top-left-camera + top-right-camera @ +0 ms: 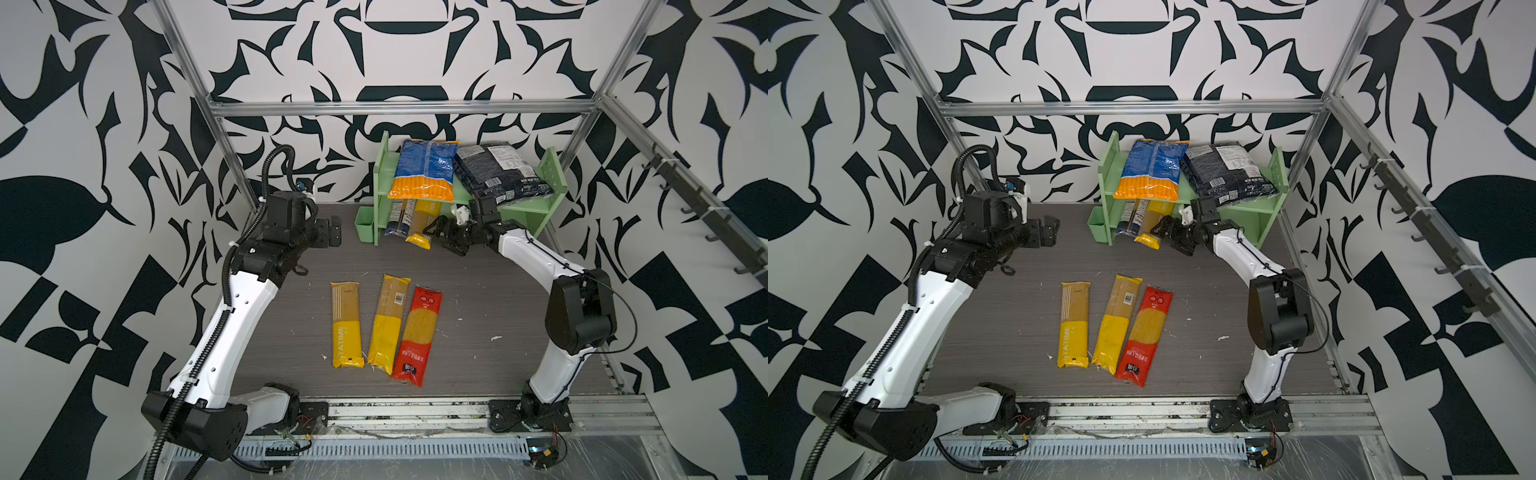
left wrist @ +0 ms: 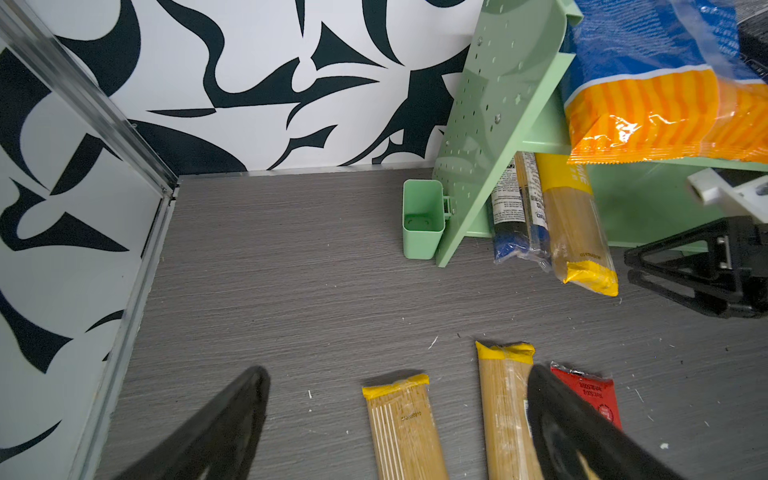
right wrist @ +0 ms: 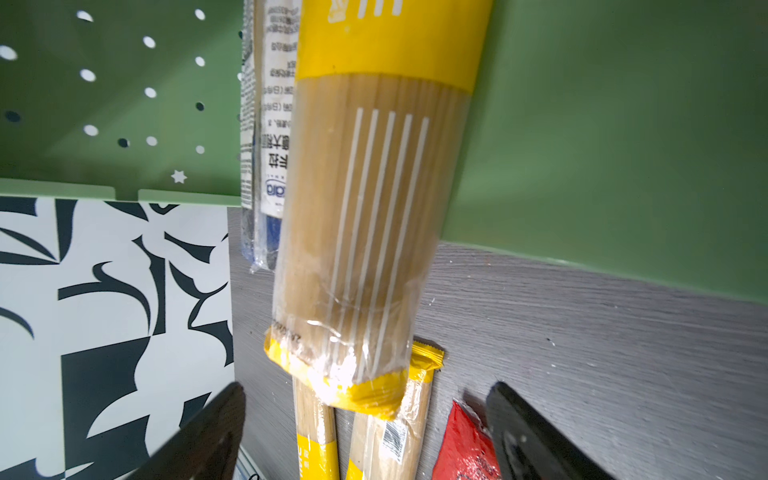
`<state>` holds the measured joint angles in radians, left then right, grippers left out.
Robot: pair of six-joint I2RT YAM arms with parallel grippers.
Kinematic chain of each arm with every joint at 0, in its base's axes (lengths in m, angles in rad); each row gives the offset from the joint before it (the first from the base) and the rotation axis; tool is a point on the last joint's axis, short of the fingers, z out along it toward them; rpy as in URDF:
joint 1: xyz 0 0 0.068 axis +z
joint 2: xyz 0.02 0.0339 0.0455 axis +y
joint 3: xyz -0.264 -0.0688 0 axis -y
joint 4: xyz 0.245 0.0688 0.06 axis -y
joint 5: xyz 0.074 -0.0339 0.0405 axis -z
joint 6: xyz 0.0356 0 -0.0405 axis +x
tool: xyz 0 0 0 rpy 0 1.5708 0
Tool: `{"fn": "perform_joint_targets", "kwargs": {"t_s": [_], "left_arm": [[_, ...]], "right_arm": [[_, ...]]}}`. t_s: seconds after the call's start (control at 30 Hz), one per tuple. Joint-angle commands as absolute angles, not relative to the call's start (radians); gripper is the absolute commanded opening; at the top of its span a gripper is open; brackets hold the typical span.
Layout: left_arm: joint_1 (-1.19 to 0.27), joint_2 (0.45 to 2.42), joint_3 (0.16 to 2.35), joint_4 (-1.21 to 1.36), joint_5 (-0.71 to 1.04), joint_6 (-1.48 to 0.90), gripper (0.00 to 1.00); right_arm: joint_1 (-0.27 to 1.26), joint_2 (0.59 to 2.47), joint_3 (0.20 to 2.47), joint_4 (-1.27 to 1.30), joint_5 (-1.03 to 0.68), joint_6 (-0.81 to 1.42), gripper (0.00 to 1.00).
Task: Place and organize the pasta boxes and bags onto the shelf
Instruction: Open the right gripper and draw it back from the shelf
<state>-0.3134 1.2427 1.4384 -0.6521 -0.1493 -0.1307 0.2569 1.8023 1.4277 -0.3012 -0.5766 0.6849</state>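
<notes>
The light green shelf [image 1: 528,212] stands at the back. Its top tier carries a blue-and-orange bag [image 1: 424,170] and a black bag [image 1: 498,172]. On the lower tier a navy-clear pack [image 1: 398,218] and a yellow pack [image 1: 420,226] lie side by side, their ends sticking out in front. Two yellow packs [image 1: 345,324] [image 1: 388,324] and a red pack [image 1: 417,336] lie flat mid-table. My right gripper [image 1: 436,239] is open just right of the shelved yellow pack's end [image 3: 353,390], holding nothing. My left gripper [image 1: 336,231] hovers open left of the shelf.
A small green cup [image 1: 365,222] hangs on the shelf's left side panel [image 2: 490,104]. Metal frame posts run along the back corners. Small white crumbs dot the grey tabletop [image 1: 478,299]. A rail with black hooks [image 1: 706,224] lines the right wall.
</notes>
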Motion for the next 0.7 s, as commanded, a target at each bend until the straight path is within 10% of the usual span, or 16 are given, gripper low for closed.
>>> {"fn": "perform_joint_targets", "kwargs": {"t_s": [0.0, 0.67], "left_arm": [[-0.308, 1.227, 1.438, -0.642, -0.13, -0.124, 0.99], [-0.308, 1.267, 1.477, -0.65, -0.106, -0.11, 0.99]], "right_arm": [[0.262, 1.732, 1.422, -0.123, -0.658, 0.657, 0.93], [0.24, 1.698, 1.193, 0.203, -0.783, 0.913, 0.93]]}}
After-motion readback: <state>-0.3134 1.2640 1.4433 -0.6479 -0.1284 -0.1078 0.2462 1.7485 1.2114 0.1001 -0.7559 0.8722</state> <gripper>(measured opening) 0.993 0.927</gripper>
